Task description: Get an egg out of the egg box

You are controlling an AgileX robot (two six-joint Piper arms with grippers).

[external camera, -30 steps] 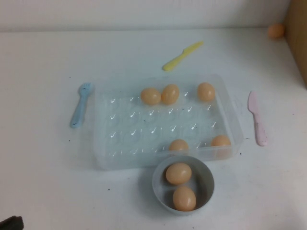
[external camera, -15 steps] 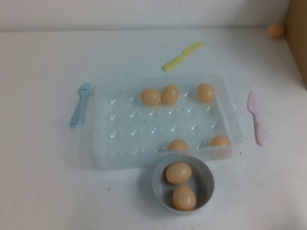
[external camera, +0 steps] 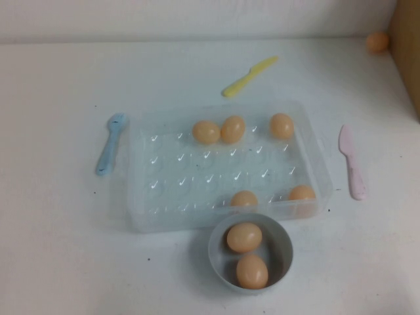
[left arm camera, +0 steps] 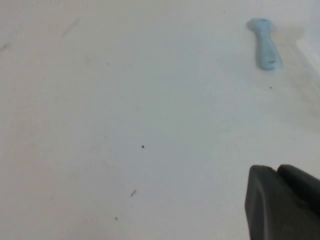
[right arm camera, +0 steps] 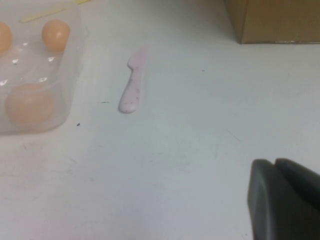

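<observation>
The clear egg box (external camera: 147, 197) lies mid-table and holds several pale orange eggs: two together at the back (external camera: 206, 132), one at the back right (external camera: 281, 125), and two at the front (external camera: 244, 198) (external camera: 302, 193). Its corner, with three eggs, also shows in the right wrist view (right arm camera: 70, 65). Neither gripper shows in the high view. My left gripper (left arm camera: 276, 169) is shut and empty over bare table, far from the box. My right gripper (right arm camera: 274, 162) is shut and empty over the table to the right of the box.
A grey bowl (external camera: 283, 246) with two eggs stands in front of the box. A blue utensil (external camera: 110, 143) lies to the left, a yellow knife (external camera: 249, 76) behind, a pink knife (external camera: 352, 162) to the right. A cardboard box (external camera: 408, 46) and a loose egg (external camera: 377, 42) are at the back right.
The dark tip of my left arm at the high view's bottom left corner has gone out of view. Nothing else has moved.
</observation>
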